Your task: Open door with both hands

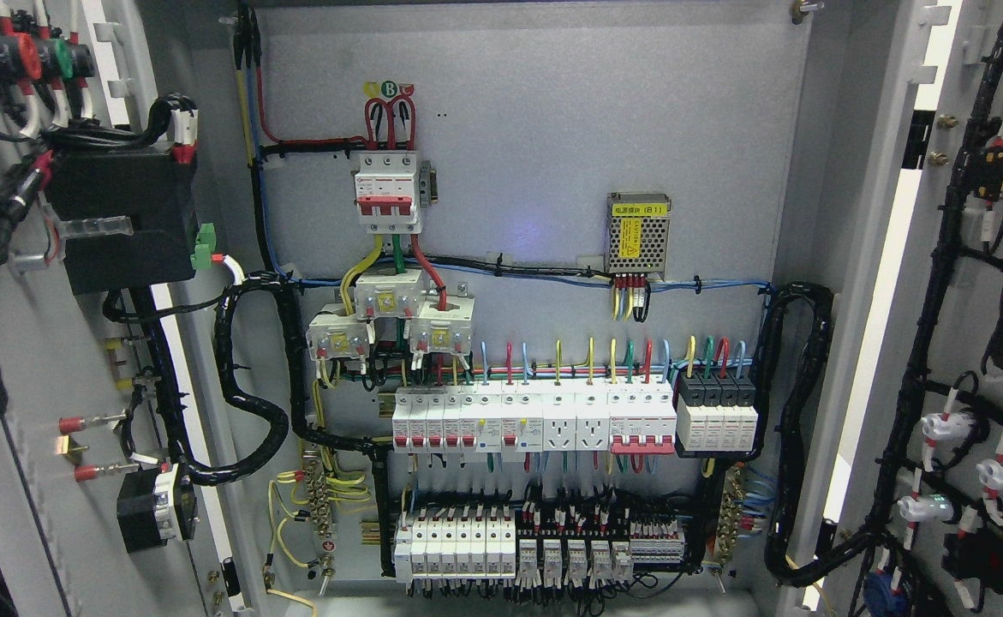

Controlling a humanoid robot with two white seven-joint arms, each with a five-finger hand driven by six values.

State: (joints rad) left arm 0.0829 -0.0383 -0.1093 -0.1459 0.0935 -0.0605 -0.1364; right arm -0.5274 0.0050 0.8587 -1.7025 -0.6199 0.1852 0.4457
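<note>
An electrical cabinet stands with both doors swung wide. The left door (21, 360) shows its inner face at the picture's left, with a black box, wiring and red-capped terminals on it. The right door (955, 343) shows its inner face at the right, with black cable looms and white lamp backs. Between them lies the grey back panel (544, 154). Neither of my hands nor any arm shows in the head view.
On the back panel sit a red-and-white main breaker (390, 193), a small meshed power supply (638, 233), rows of white breakers (535, 420) and lower terminal blocks (535, 548). Thick black cable bundles (253, 377) loop from the panel to each door.
</note>
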